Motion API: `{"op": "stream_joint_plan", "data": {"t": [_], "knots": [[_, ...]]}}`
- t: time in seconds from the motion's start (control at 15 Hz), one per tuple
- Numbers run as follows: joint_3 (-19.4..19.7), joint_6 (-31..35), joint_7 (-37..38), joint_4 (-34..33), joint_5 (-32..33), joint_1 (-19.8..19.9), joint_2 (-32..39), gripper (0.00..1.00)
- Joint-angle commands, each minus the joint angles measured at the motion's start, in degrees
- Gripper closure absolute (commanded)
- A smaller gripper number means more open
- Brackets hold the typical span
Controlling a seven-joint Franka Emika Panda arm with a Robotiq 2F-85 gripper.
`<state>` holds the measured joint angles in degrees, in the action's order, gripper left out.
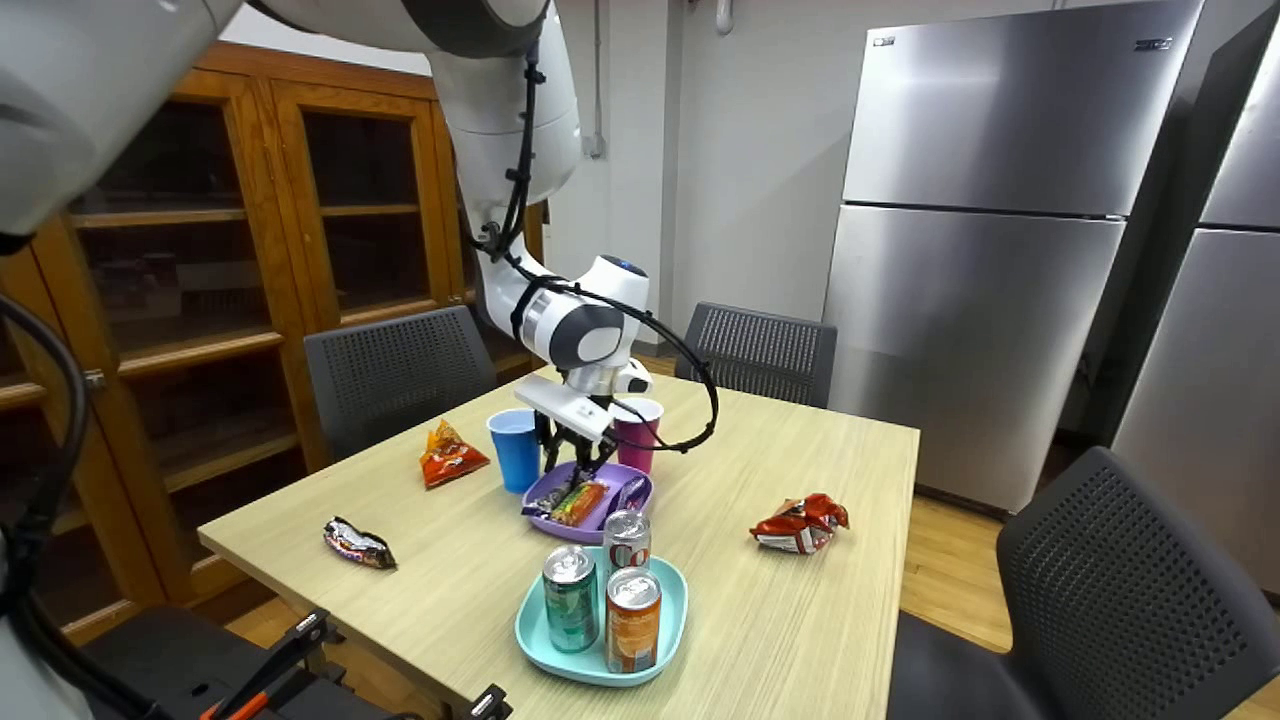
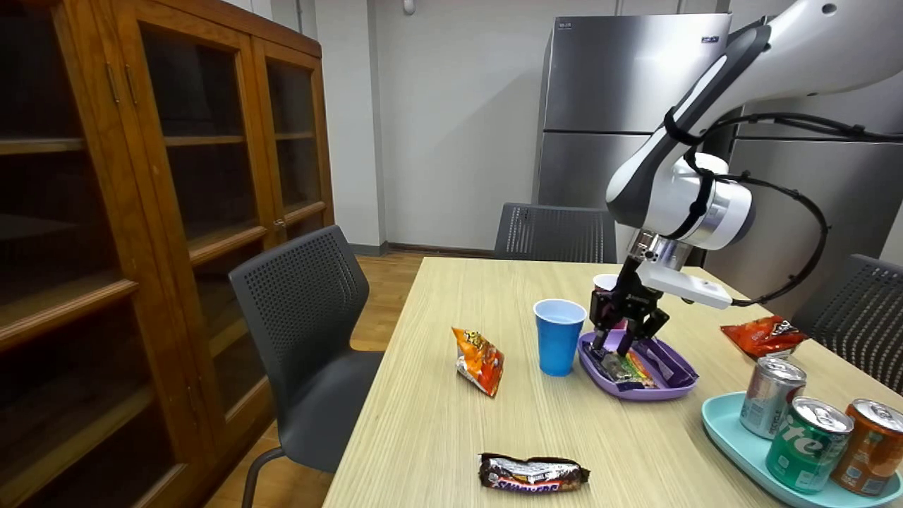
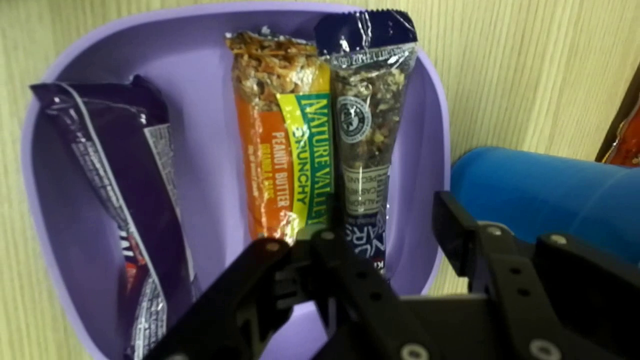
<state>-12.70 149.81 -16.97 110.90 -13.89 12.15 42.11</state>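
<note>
Hand (image 3: 389, 217) ajar, glossy nut bar (image 3: 367, 125) (navy-tipped)

- I see a blue cup (image 2: 559, 342) upright on the desk (image 2: 423, 430), an orange snack bag (image 2: 483, 360) near it.
- A white-rimmed pink cup (image 1: 635, 462), upright.
- A brown-wrapped bar (image 2: 534, 474) and a red snack bag (image 1: 800, 525), well apart.
- Three cans (image 1: 571, 605) standing on a teal tray (image 1: 536, 638).
- Beyond, a grey fridge (image 1: 980, 330) and a wooden cabinet (image 2: 169, 261), its insides too dark for me to judge.
</note>
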Motion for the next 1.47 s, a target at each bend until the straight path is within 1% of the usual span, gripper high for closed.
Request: {"op": "stream_joint_plan", "data": {"t": [0.0,0.13,0.2,0.6,0.93,1.07,1.4], "knots": [[-1.7,-0.5,-2.6,2.2,-1.6,2.1,-3.9,0.18],[-2.0,-0.1,-3.8,3.5,-2.1,2.8,-5.6,0.03],[-2.2,-0.1,-4.5,4.1,-2.5,3.4,-6.3,0.0],[-3.5,0.4,-10.6,10.7,-5.6,6.1,-11.5,0.0],[-3.7,1.3,-14.7,18.1,-7.6,6.3,-16.4,0.0],[-3.4,2.2,-15.2,21.2,-7.9,5.5,-18.5,0.0],[0.7,7.8,-9.8,29.1,-3.5,0.5,-24.0,0.0]]}}
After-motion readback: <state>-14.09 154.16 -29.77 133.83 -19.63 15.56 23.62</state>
